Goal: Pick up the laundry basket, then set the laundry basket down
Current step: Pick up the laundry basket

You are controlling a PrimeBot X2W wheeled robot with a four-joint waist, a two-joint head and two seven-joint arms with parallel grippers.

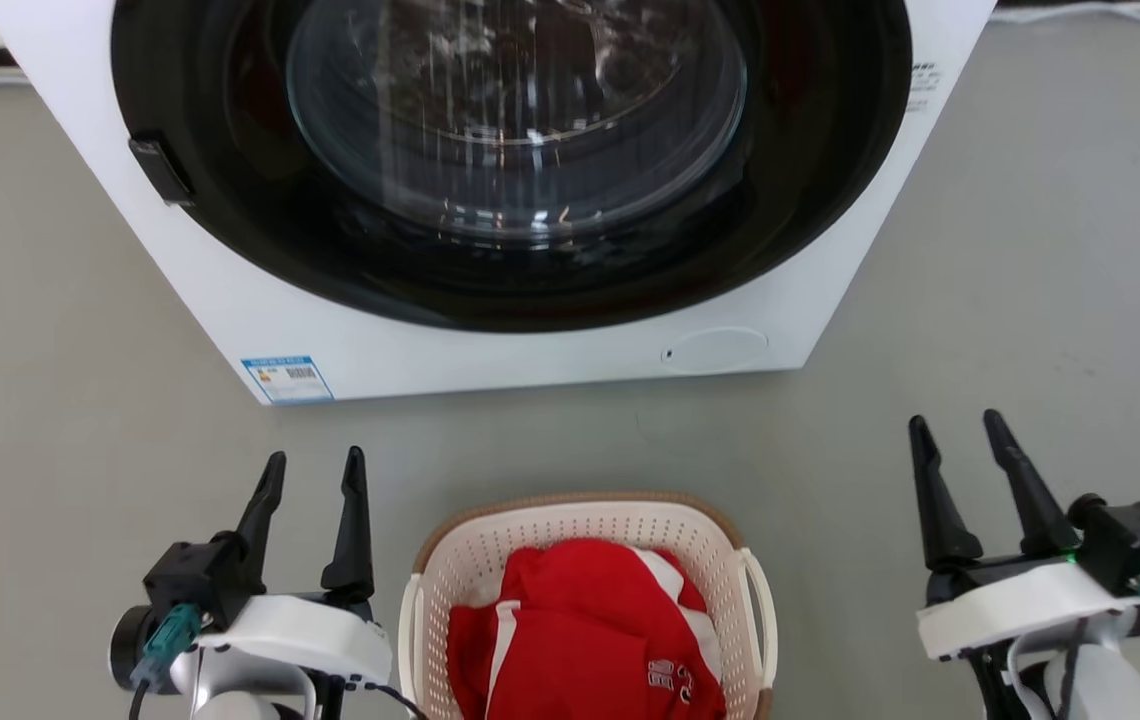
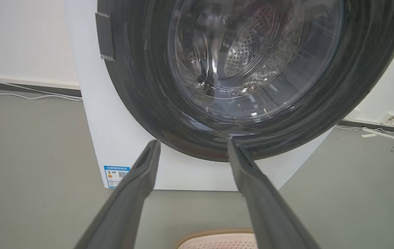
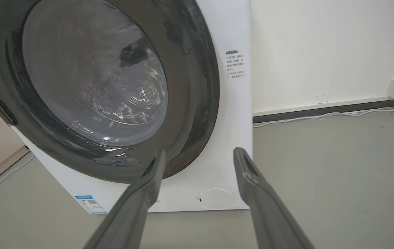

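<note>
The laundry basket [image 1: 585, 525], cream-white and perforated with a tan rim, stands on the grey floor at the bottom middle of the head view, with red and white clothing [image 1: 580, 630] inside. Its white right handle [image 1: 762, 610] shows on its side. My left gripper [image 1: 315, 470] is open, just left of the basket and clear of it. Well to the right of the basket, my right gripper [image 1: 955, 425] is open and holds nothing. In the left wrist view the basket's rim [image 2: 214, 235] peeks in at the bottom between the fingers of the left gripper [image 2: 193, 145]. The right gripper [image 3: 200, 154] points at the washing machine.
A white front-loading washing machine [image 1: 490, 345] with a dark round door [image 1: 520, 150] stands just beyond the basket. Grey floor [image 1: 1050, 300] spreads out on both sides. White cables [image 3: 338, 113] run along the wall base behind the machine.
</note>
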